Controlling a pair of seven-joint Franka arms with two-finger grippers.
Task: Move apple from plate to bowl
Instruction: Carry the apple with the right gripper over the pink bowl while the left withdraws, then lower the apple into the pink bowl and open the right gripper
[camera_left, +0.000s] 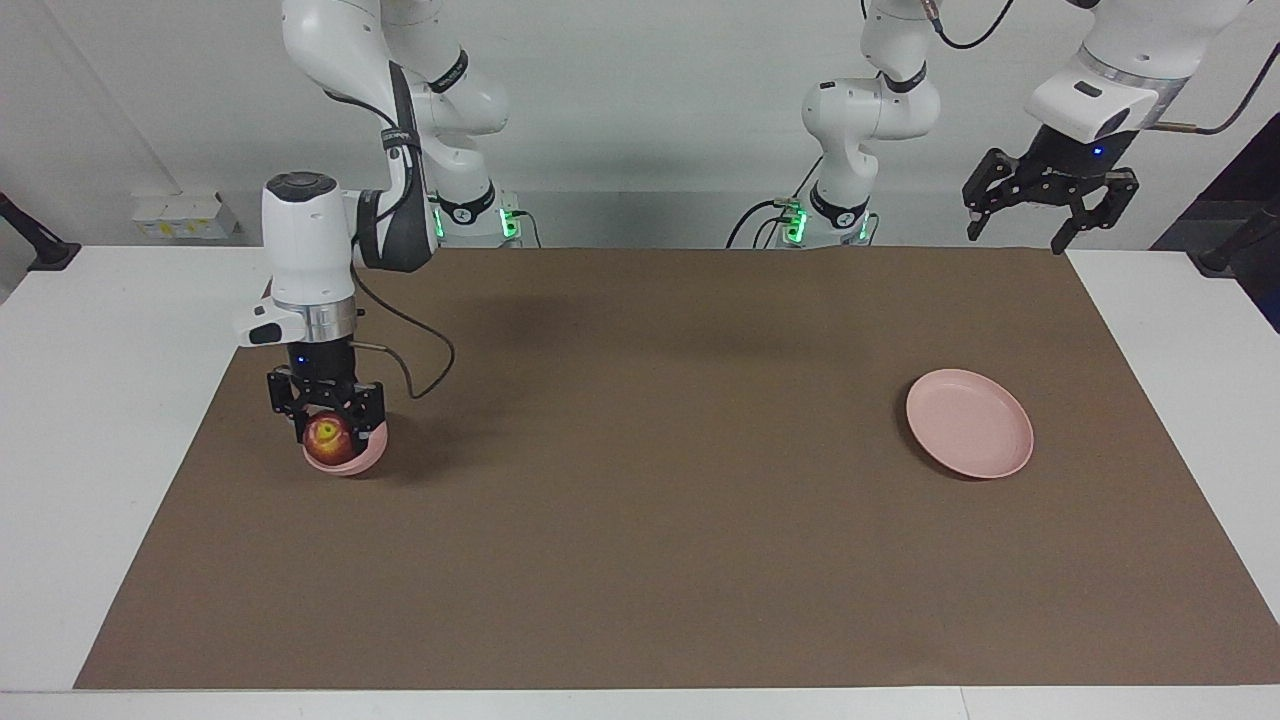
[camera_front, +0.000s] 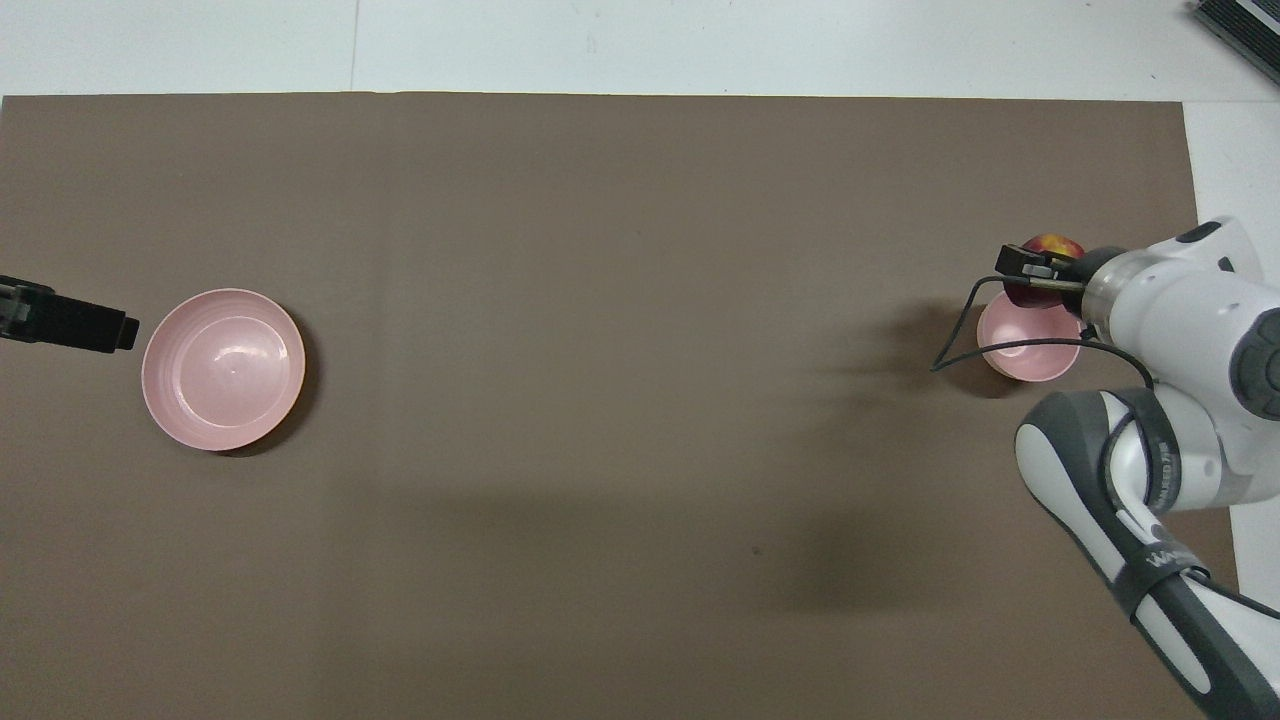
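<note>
The apple (camera_left: 328, 438), dark red with a yellowish patch, is pinched in the right pincer (camera_left: 326, 422), whose fingers close on either side of it. It hangs over the small deep pink bowl (camera_left: 362, 462); whether it touches the bowl cannot be told. In the overhead view the apple (camera_front: 1052, 245) shows just past the bowl's rim (camera_front: 1030, 362), with the right pincer (camera_front: 1040, 270) and its thin black cable (camera_front: 960, 345) partly covering both. The bowl sits on the brown mat (camera_left: 640, 560) toward the right arm's end of the worktop (camera_left: 100, 420).

The flat pink plate (camera_left: 969, 423) lies bare, well apart, toward the left arm's end. The left pincer (camera_left: 1050, 200) waits high over the mat's edge at its own end, fingers spread.
</note>
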